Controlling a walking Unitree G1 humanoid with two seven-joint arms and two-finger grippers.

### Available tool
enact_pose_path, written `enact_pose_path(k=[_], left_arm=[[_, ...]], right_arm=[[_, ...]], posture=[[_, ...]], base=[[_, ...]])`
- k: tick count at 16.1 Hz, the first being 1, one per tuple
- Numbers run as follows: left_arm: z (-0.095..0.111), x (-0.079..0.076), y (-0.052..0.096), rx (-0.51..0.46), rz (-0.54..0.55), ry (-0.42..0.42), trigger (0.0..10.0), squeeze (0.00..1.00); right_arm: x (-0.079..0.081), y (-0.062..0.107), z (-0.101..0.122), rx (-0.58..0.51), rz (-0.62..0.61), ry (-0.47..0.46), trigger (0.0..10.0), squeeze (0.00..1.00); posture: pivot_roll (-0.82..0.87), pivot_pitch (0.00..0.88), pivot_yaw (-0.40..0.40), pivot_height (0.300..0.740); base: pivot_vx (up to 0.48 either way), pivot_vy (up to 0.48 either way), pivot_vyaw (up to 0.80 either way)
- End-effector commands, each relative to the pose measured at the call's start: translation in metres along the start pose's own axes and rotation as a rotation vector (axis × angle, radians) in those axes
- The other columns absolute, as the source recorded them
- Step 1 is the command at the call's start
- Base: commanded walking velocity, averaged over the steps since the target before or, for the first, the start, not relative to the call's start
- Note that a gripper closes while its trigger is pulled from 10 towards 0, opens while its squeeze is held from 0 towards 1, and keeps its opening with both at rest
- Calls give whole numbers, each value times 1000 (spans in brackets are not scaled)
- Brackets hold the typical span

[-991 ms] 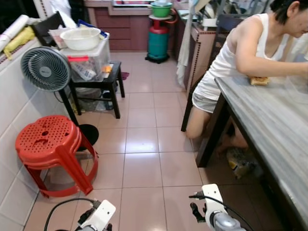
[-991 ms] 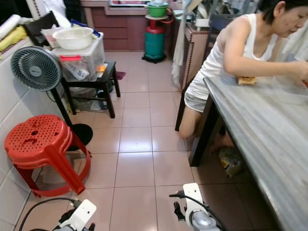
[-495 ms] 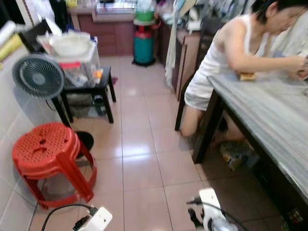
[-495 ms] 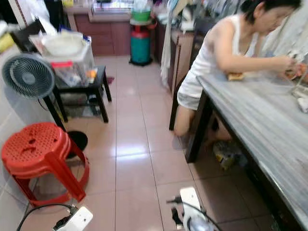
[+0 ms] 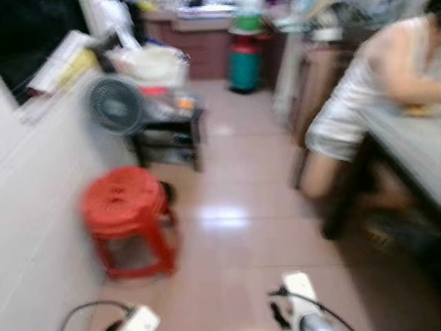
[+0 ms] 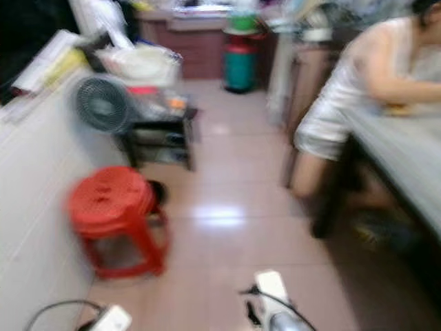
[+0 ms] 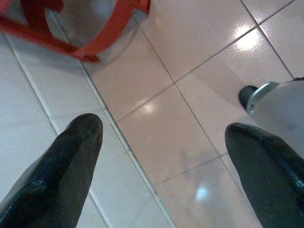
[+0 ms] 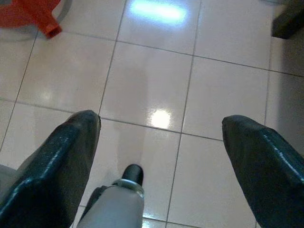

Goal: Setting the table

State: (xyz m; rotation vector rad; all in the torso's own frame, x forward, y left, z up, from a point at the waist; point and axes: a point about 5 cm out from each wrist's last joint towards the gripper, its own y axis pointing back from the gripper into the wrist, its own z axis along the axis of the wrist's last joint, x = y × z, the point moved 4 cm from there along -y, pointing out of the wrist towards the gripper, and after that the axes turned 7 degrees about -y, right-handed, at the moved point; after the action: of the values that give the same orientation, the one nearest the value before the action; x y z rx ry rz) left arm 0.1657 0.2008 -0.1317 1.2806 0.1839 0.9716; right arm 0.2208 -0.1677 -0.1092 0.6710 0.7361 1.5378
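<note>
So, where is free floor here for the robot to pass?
The tiled floor is bare between the red stool and the person at the table. It is crowded around the fan and the black side table.

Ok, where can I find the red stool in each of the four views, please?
Left eye view: red stool, left of centre, beside the white wall.
Right eye view: same stool, left side, below the fan.
Left wrist view: its red foot ring on the floor, beyond the open left hand.
Right wrist view: one red leg end, beyond the open right hand.
Shared landmark: the glossy floor tiles under it.
</note>
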Motion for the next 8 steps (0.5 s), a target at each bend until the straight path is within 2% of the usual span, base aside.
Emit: enact_pose_path(k=[1, 2, 8], left_arm=[[-2, 3, 0, 8, 3, -14, 10000, 0], [-2, 2, 0, 8, 2, -16, 10000, 0], [-2, 0, 0, 8, -6, -22, 10000, 0]], right_arm=[[4, -1, 5, -18, 7, -6, 10000, 0], [4, -1, 4, -17, 5, -3, 10000, 0], [4, 0, 2, -8, 9, 18, 10000, 0]], posture=[[-129, 0, 33, 740], [-130, 0, 33, 740], [-131, 0, 32, 740]], base=[[0, 300, 569], [0, 296, 500], [0, 308, 0]])
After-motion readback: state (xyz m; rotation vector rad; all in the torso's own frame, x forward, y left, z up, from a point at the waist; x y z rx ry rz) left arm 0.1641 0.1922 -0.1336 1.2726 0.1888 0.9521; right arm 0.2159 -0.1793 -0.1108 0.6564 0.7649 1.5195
